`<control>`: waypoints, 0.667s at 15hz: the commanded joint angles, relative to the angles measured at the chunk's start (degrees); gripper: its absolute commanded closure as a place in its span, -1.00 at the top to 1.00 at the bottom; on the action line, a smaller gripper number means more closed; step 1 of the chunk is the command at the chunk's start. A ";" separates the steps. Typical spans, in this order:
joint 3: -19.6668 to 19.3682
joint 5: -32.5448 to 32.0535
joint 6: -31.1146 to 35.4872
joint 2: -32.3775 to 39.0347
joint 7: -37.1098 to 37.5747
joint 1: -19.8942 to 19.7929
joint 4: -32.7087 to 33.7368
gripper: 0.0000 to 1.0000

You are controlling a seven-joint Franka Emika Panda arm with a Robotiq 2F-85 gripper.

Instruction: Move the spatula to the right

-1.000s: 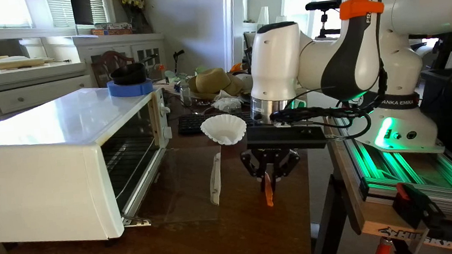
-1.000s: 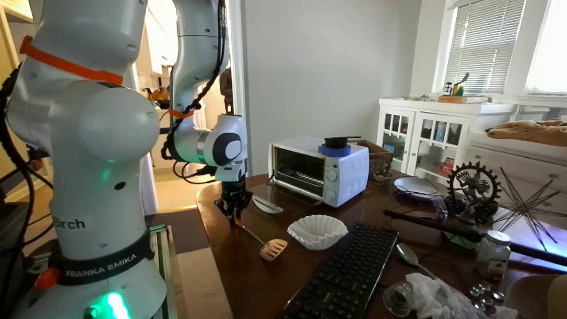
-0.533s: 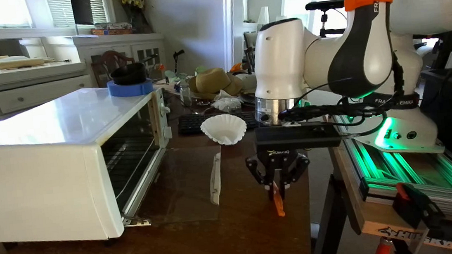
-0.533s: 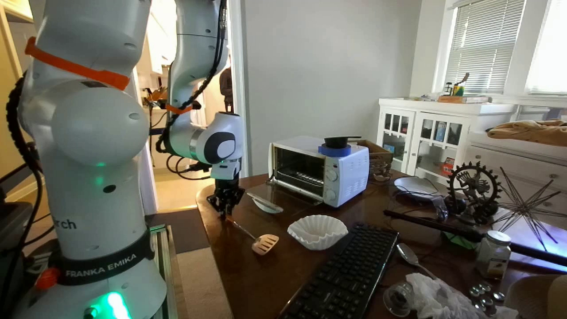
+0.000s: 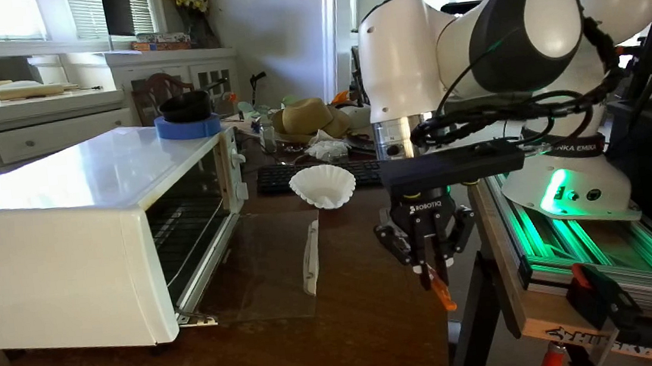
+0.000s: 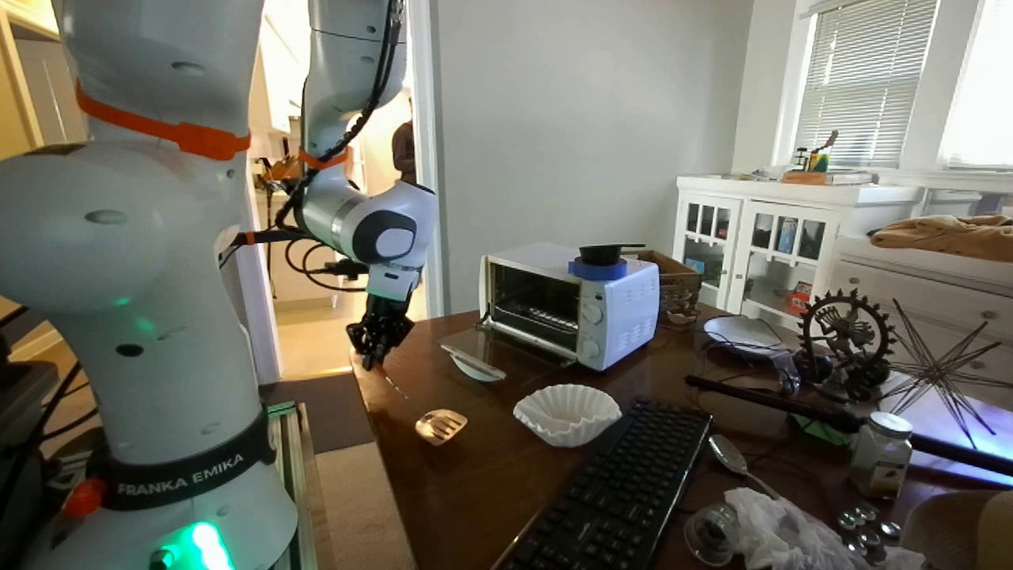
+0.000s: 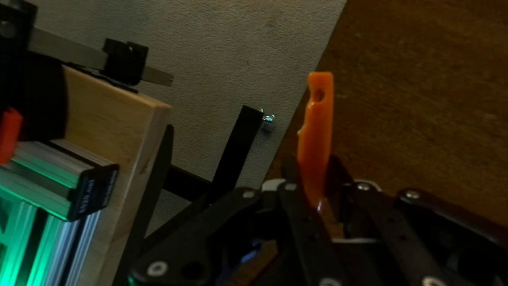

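Note:
The spatula has an orange handle and a thin metal shaft with a slotted head. In an exterior view its head (image 6: pixel 441 426) is low over the table or on it; I cannot tell whether it touches. In an exterior view the handle (image 5: pixel 443 294) points down past my fingertips near the table's edge, with the head hidden. My gripper (image 5: pixel 433 274), also in an exterior view (image 6: pixel 372 364), is shut on the handle. In the wrist view the handle (image 7: pixel 317 127) sticks out between both fingers of the gripper (image 7: pixel 314 171).
The white toaster oven (image 5: pixel 58 256) has its glass door (image 5: pixel 269 272) lowered. A white coffee filter (image 6: pixel 567 416), a black keyboard (image 6: pixel 621 483) and a pale long-handled spoon (image 6: pixel 728 453) lie on the table. The table edge (image 7: pixel 305 95) and the robot's wooden stand (image 7: pixel 115 119) are close to my gripper.
My gripper has carried the spatula toward the table's edge, rightward in an exterior view and leftward and back in an exterior view. The wrist has tilted, and the handle's lower end has swung outward.

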 commanded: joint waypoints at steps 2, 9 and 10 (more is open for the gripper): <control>11.85 7.39 -9.72 -9.95 -5.88 -11.50 -0.83 -0.89; 17.07 21.77 -18.69 -23.74 -22.39 -15.82 3.04 -0.89; 15.73 24.88 -19.51 -25.83 -25.86 -14.20 3.59 -0.89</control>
